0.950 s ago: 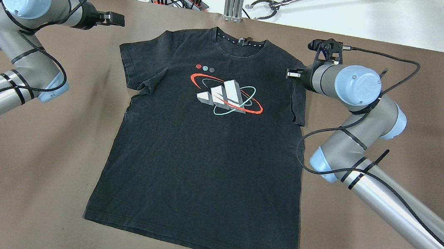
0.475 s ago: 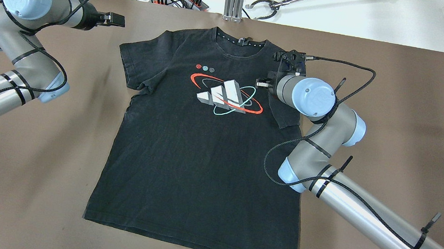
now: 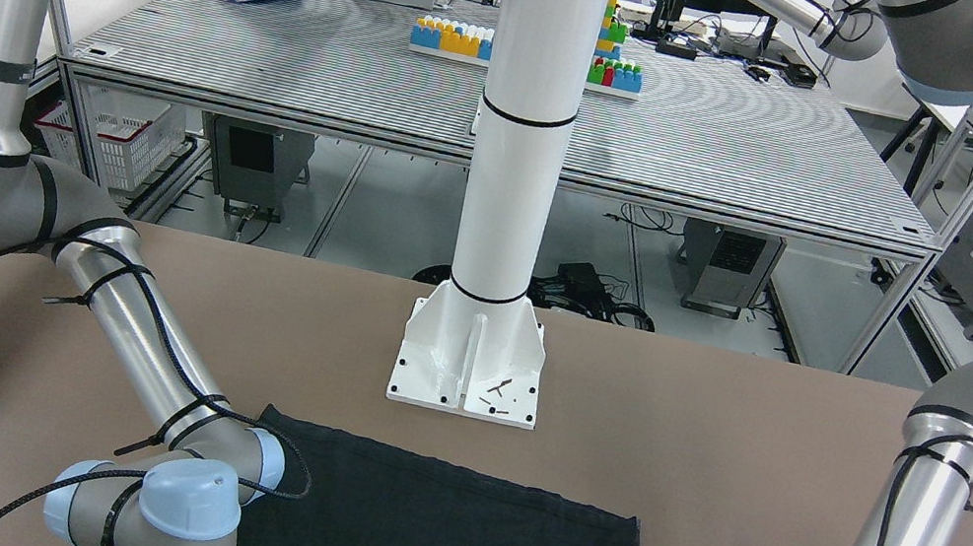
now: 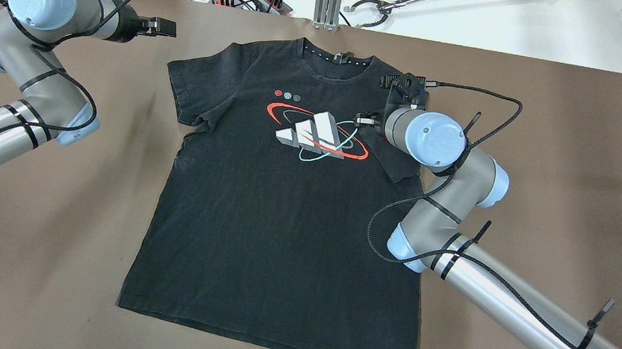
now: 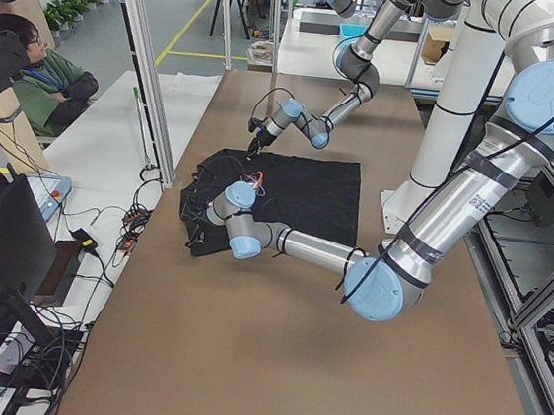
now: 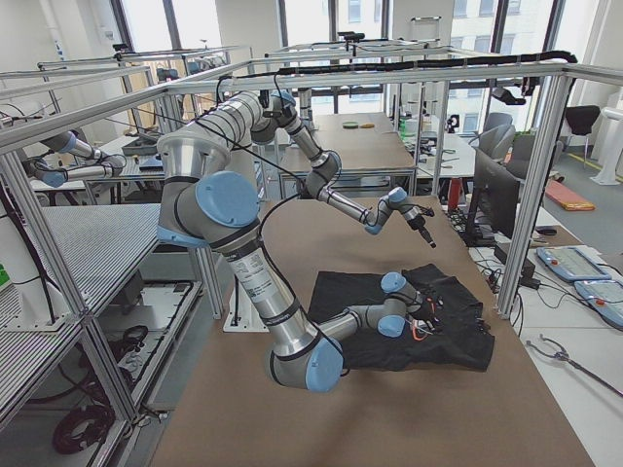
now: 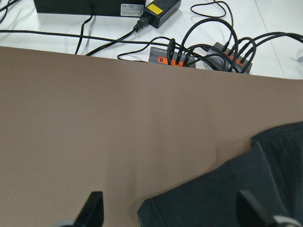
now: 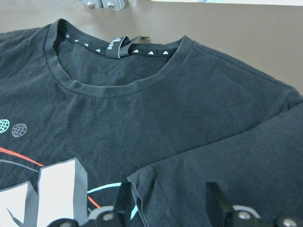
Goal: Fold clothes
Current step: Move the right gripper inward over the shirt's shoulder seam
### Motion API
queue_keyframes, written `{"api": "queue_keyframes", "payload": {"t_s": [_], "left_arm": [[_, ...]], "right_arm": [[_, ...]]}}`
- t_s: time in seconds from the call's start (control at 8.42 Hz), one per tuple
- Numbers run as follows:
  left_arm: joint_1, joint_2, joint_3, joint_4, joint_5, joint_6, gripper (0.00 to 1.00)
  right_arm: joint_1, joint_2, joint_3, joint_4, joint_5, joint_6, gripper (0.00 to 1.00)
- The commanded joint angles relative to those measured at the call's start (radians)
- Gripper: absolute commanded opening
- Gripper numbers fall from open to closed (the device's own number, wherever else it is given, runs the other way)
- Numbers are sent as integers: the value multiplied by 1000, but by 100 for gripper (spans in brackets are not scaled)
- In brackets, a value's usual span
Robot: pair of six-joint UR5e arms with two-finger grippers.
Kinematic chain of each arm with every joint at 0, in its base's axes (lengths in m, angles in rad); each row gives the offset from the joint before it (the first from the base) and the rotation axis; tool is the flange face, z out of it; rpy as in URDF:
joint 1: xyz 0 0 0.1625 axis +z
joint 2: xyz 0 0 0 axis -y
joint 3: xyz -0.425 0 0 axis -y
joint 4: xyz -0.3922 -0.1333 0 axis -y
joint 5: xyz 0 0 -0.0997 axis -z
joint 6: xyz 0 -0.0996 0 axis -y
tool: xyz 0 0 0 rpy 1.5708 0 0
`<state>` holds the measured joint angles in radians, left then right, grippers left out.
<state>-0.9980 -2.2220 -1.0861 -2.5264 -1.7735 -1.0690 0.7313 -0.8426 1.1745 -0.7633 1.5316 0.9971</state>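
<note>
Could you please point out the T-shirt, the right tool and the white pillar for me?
T-shirt [image 4: 280,241], overhead view, on its plain lower front.
Right tool [image 4: 360,120], overhead view, midway between its fingertips.
Pillar [image 3: 517,168], front-facing view, on its white shaft.

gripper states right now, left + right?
Left gripper: open, holding nothing.
Right gripper: open over the folded-in sleeve of the black T-shirt, not pinching it.
</note>
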Motion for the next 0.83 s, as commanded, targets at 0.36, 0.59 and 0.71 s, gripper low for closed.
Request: {"api": "queue_keyframes", "payload": {"t_s": [0.36,0.59,0.71], "left_arm": [[18,1,2,-41,5,1,100],[77,1,53,-61,125,172,100],[88,-19,81,-60,158,199,100]], "right_arm": [[61,-22,20,-1,106,14,94],[71,-61,72,-1,114,14,94],[71,-62,76,-2,114,14,94]]}}
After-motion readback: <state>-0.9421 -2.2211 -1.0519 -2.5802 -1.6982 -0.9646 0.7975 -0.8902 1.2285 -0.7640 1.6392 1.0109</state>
